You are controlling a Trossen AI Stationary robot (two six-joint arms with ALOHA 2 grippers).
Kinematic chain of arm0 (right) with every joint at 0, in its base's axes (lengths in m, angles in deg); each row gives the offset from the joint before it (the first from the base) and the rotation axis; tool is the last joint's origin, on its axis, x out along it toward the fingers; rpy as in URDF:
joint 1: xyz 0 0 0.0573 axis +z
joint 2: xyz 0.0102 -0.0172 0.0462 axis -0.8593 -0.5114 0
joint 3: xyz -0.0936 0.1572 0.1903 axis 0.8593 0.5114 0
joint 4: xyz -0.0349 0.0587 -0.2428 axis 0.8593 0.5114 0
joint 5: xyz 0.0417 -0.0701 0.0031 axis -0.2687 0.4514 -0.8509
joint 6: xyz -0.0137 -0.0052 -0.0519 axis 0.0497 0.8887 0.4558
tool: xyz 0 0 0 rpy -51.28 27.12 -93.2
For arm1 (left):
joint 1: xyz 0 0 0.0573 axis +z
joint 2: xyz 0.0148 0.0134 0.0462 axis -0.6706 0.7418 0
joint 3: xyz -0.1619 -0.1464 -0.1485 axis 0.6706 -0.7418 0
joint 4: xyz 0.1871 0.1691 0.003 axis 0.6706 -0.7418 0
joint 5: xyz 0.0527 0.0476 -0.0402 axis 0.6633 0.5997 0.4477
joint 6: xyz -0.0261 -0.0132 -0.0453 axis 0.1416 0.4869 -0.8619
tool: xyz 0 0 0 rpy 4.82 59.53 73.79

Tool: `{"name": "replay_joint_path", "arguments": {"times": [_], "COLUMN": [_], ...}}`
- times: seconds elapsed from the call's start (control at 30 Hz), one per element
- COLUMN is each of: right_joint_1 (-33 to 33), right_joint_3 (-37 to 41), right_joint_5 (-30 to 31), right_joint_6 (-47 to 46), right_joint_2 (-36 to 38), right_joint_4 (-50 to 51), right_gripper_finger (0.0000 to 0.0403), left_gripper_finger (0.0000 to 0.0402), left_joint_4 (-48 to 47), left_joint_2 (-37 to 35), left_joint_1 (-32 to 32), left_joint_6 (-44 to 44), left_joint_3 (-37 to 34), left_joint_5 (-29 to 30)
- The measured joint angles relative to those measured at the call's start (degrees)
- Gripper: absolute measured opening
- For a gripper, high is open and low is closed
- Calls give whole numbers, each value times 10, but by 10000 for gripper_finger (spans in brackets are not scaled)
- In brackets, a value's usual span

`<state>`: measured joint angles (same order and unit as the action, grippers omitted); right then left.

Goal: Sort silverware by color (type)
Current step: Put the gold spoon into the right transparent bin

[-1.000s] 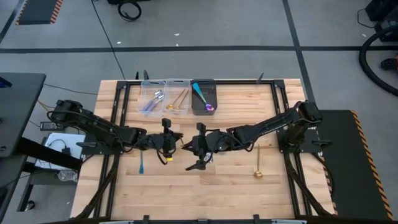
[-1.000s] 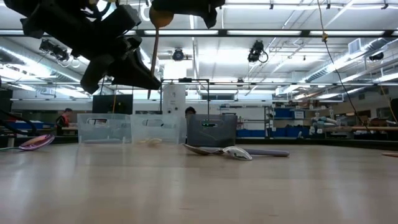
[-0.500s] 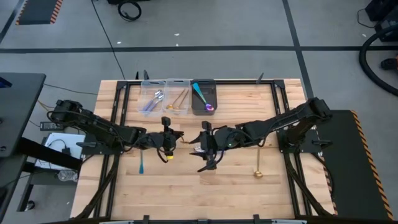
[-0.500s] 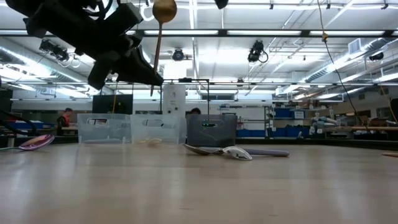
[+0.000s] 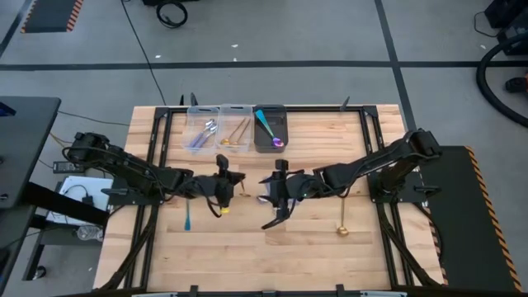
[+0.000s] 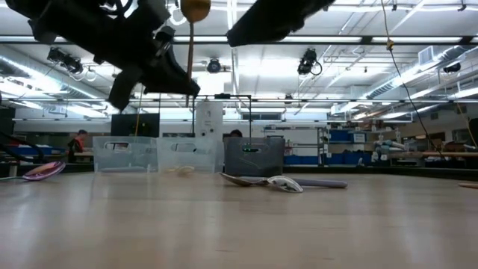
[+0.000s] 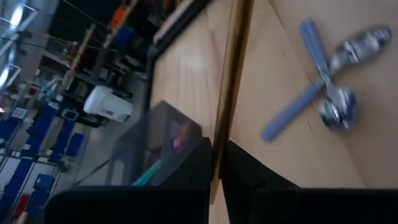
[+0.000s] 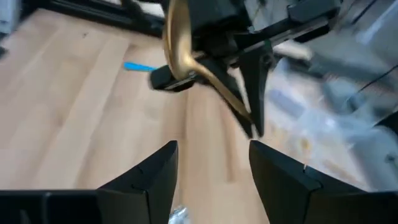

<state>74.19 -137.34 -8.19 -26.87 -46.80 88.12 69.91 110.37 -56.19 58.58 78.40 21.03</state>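
Wood table (image 5: 313, 247) w/ black frame. 3 small bins at far edge: 2 clear (image 5: 203, 132) (image 5: 235, 128), 1 dark (image 5: 270, 128). Gray floor (image 5: 289, 33) w/ black lines. Shelves, lights in room behind.

Gold spoon (image 8: 186, 62), lilac-handled silver spoons (image 7: 323, 93), pale wooden table (image 5: 313, 247).

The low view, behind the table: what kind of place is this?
Probably a large lab or workshop hall: long ceiling light strips, shelving with blue bins far back, and a person at a distant bench.
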Motion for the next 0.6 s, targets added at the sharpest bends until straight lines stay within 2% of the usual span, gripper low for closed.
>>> {"name": "replay_joint_path", "arguments": {"times": [0.23, 0.43, 0.6], "right_joint_1": [-15, -36, -40], "right_joint_3": [89, 96, 96], "right_joint_5": [4, -60, -66], "right_joint_6": [125, 176, 217], "right_joint_2": [-4, -27, -48], "right_joint_4": [-244, -331, -382], "right_gripper_finger": [206, 206, 206], "left_gripper_finger": [23, 23, 23], "left_joint_4": [60, 84, 103], "left_joint_2": [0, 0, 0], "left_joint_1": [0, 1, 1], "left_joint_6": [4, -1, -3], "left_joint_3": [0, 0, 0], "left_joint_5": [-17, -18, -19]}}
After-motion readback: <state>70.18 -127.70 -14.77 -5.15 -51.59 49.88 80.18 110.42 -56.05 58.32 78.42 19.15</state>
